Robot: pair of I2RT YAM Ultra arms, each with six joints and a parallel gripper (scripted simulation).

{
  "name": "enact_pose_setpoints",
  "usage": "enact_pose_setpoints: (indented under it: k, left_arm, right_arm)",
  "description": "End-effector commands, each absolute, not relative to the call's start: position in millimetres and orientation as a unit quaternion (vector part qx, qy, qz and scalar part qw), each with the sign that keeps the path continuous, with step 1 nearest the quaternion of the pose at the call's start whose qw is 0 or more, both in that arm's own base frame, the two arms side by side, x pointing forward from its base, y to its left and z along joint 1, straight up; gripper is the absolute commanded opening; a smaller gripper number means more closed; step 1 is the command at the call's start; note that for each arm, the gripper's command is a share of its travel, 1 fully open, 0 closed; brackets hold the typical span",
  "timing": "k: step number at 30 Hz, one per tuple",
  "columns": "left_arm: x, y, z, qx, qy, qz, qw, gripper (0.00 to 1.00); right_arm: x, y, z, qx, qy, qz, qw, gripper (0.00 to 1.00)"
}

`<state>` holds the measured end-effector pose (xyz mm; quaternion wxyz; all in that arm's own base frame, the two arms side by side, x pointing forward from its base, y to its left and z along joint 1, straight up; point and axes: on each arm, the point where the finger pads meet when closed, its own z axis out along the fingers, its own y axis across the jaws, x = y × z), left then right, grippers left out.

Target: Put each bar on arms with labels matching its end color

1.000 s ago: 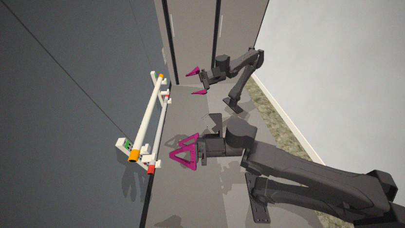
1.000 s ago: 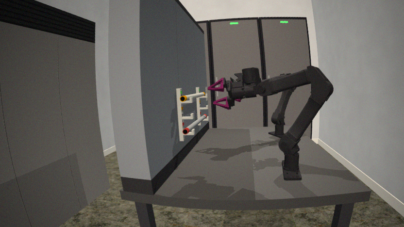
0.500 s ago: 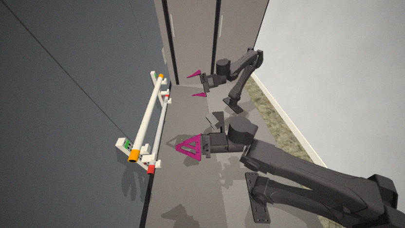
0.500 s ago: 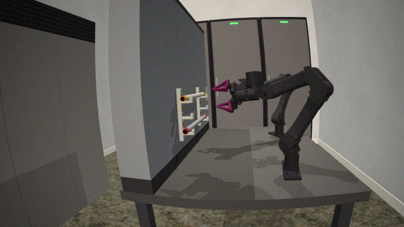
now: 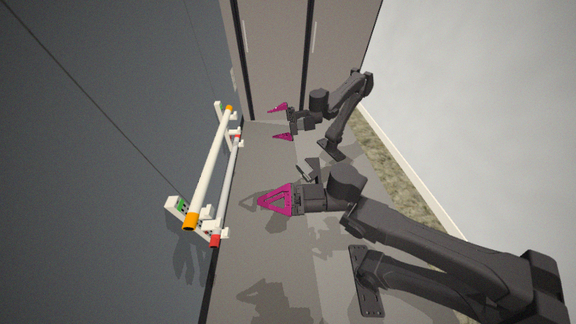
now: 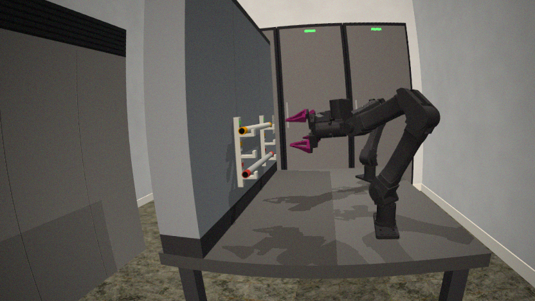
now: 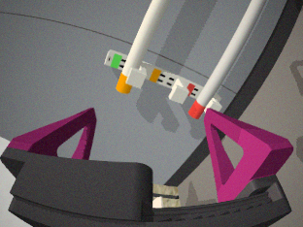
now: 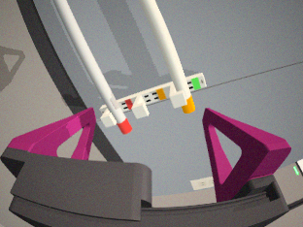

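The white wall rack (image 5: pixel 189 213) has green labels at the top, orange in the middle and red at the bottom. The thick white bar with orange ends (image 5: pixel 209 165) lies on the top pair of arms, by the green labels (image 7: pixel 117 61). The thinner grey bar with red ends (image 5: pixel 227 181) lies on the bottom pair, by the red labels (image 7: pixel 190 88). The middle pair (image 6: pixel 248 153) is bare. My left gripper (image 5: pixel 266 200) is open and empty, a short way back from the rack's near end. My right gripper (image 5: pixel 271 124) is open and empty, back from the far end.
The rack hangs on a dark grey wall panel (image 5: pixel 120 120) along the table's edge. Tall grey cabinets (image 5: pixel 277 48) stand beyond the far end of the table. The left arm's base (image 6: pixel 385 224) stands on the table top.
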<state>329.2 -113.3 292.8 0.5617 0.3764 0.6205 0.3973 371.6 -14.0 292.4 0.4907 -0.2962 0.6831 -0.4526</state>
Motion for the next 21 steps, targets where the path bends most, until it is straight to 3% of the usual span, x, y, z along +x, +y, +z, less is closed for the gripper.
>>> enact_pose_setpoints:
  k: [1, 21]
  left_arm:
    - [328, -114, 298, 0.374, 0.608, 0.42, 0.56, 1.0]
    - [317, -136, 278, 0.432, 0.564, 0.485, 0.51, 1.0]
  right_arm:
    - [370, -14, 298, -0.3, 0.667, -0.477, 0.487, 1.0]
    - [368, -16, 278, -0.346, 0.63, -0.55, 0.425, 1.0]
